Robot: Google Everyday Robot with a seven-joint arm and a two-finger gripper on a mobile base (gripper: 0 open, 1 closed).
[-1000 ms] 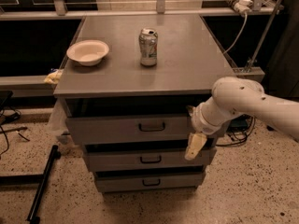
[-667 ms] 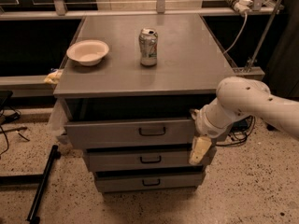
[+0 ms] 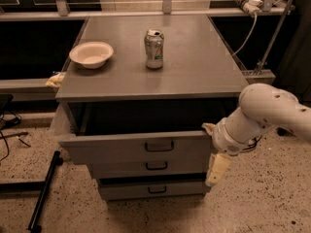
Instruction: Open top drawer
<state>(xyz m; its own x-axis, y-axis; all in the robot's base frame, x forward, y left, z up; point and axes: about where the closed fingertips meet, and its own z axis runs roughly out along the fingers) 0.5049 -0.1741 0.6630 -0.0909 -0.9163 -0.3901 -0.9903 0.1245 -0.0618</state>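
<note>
The top drawer [image 3: 121,149] is the widest grey front, with a small black loop handle [image 3: 159,146] at its centre. It stands pulled out from the cabinet, with a dark gap above it under the cabinet top [image 3: 194,72]. My gripper [image 3: 214,149] is at the drawer front's right end, touching or very close to its edge. It is open: one cream finger [image 3: 217,169] hangs below the drawer's corner and the other shows just above its top edge. It holds nothing.
A soda can [image 3: 154,42] and a white bowl [image 3: 91,54] stand on the cabinet top. The middle drawer [image 3: 121,169] and bottom drawer [image 3: 126,191] sit below, pushed in further. A black pole [image 3: 43,193] lies on the floor at left. Cables hang at the back right.
The top drawer front has slid out toward the camera, widening the dark gap above it. My gripper has moved toward the camera with the drawer's right end.
</note>
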